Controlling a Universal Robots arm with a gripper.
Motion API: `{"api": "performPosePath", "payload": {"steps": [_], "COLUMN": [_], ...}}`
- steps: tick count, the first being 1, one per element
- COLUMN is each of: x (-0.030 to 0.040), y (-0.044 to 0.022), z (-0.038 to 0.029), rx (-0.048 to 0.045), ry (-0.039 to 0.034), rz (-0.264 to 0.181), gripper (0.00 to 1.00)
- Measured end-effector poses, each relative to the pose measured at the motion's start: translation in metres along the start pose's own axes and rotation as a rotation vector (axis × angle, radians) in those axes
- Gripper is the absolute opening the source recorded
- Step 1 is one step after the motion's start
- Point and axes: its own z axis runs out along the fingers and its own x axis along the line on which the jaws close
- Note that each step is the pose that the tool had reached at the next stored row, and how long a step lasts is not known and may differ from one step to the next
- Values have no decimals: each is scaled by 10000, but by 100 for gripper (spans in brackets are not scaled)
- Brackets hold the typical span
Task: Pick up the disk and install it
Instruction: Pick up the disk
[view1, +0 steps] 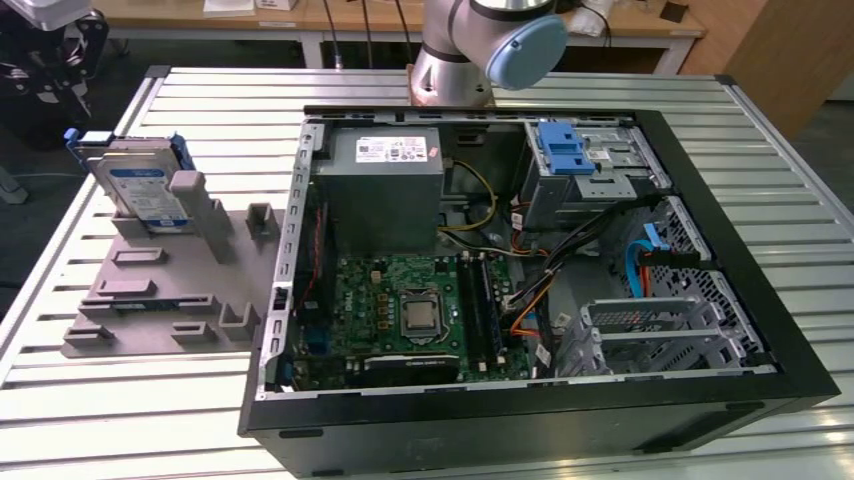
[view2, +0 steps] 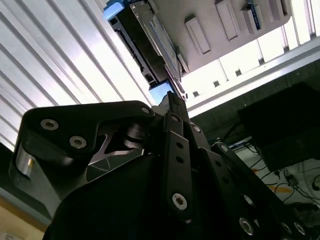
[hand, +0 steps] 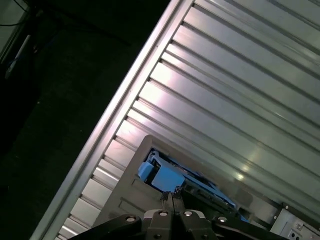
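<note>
A ribbed metal worktop (view1: 200, 100) carries an open black computer case (view1: 534, 420) lying on its side, filling the middle and right of the exterior view. Inside it a green motherboard (view1: 387, 290) sits low in the frame. A big grey metal box (view1: 384, 190) lies above the board, and a silver cage with a blue latch (view1: 587, 165) sits toward the upper right. To the left of the case, a flat grey fixture (view1: 147, 290) with raised blocks lies on the worktop. The disk (view1: 138, 187) stands upright in a slot at the far end of this fixture, in the upper left of the exterior view. Its blue-and-white label faces forward and blue rails run along its edges. It is well apart from the case. The robot arm (view1: 467, 50) rises at the top centre of that frame, behind the case. In both wrist views the black jaws are pressed together with nothing held between them. Their tips point toward the disk (view2: 145, 45), which stands in its fixture beyond them, not touched. In the first wrist view the blue of the disk (hand: 167, 179) shows just past the tips, against the grey fixture.
</note>
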Motion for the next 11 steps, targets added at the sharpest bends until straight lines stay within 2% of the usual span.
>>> {"api": "performPosePath", "payload": {"steps": [4, 9, 11], "x": [0, 0, 1], "y": [0, 0, 0], "z": [0, 0, 0], "rx": [-5, -6, -7], "ry": [22, 25, 33], "rz": [-525, -584, -761], "gripper": [11, 11, 11]}}
